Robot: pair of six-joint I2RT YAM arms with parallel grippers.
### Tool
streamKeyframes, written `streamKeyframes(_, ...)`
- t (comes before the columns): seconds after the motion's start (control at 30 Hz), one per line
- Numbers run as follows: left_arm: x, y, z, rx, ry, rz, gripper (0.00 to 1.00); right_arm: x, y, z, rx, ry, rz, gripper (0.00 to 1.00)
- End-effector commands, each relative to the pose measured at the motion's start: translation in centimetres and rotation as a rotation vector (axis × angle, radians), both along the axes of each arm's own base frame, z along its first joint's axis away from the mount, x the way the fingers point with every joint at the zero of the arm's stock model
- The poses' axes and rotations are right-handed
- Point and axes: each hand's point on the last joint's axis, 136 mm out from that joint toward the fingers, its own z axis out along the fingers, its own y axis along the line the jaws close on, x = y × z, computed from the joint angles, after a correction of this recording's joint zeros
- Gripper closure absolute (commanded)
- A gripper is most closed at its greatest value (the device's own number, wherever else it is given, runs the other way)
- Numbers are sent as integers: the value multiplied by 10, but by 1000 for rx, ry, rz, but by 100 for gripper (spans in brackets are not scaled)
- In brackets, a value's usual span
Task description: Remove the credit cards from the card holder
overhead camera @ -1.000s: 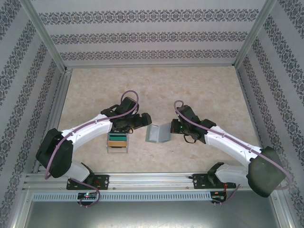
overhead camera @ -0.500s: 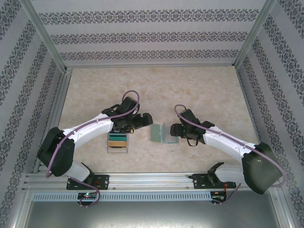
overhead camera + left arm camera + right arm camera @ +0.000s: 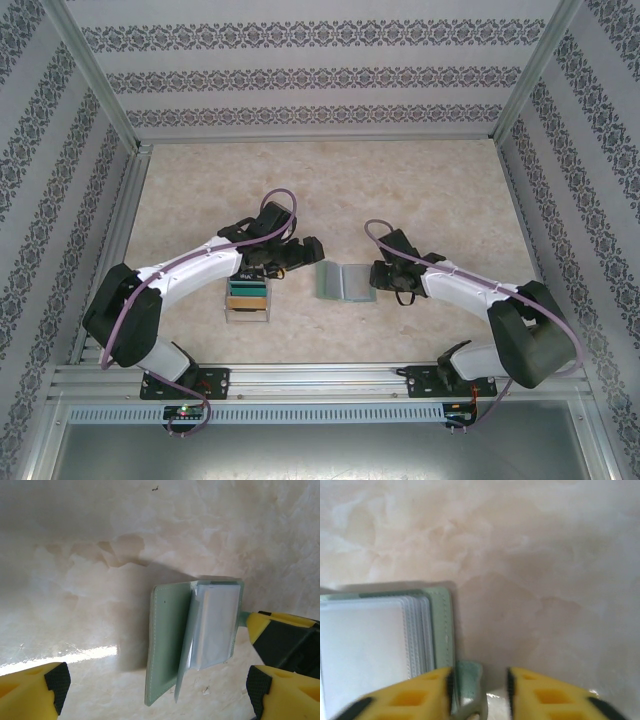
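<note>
The sage-green card holder (image 3: 343, 282) lies opened flat on the marble table between the arms. In the left wrist view the card holder (image 3: 167, 645) shows one bare green leaf and a stack of clear sleeves (image 3: 215, 627) on the other; I can make out no card colours. My left gripper (image 3: 305, 250) hovers open just left of it, its jaws wide apart over the holder's far left corner. My right gripper (image 3: 380, 276) is at the holder's right edge. Its jaws stand apart (image 3: 480, 680) around the small green tab (image 3: 470, 682), which touches one finger.
A clear plastic tray (image 3: 247, 297) of staggered coloured cards sits under the left forearm, left of the holder. Aluminium frame rails and patterned walls border the table. Bare marble stretches across the far half.
The holder's right leaf, held raised a second ago, has come down flat and the holder lies open. The right gripper sank and moved right with it. The left gripper barely shifted.
</note>
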Motion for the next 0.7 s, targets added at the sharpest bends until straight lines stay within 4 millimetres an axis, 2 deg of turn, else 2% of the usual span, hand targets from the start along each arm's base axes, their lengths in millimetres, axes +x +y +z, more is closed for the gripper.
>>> streamKeyframes(0.0,8,-7,10,-12,-28,-25,7,4,11,1,47,-15,62,89)
streamKeyframes(0.03,9,-7,10,-8,-31,-26,7,4,15,5,70,-14,72,100)
streamKeyframes(0.1,10,-7,12,-4,-38,-25,6,4,25,18,117,-25,86,100)
streamKeyframes(0.23,11,-6,13,5,-55,-29,6,2,55,62,242,-95,143,100)
streamKeyframes(0.33,12,-6,13,6,-64,-33,5,-3,73,85,291,-124,188,100)
streamKeyframes(0.43,14,-7,14,1,-70,-33,5,-5,79,89,285,-120,210,100)
streamKeyframes(0.57,13,-11,13,-15,-62,-53,5,-8,66,70,226,-82,173,100)
streamKeyframes(0.67,10,-16,12,-36,-45,-73,7,-11,70,75,264,-90,180,100)
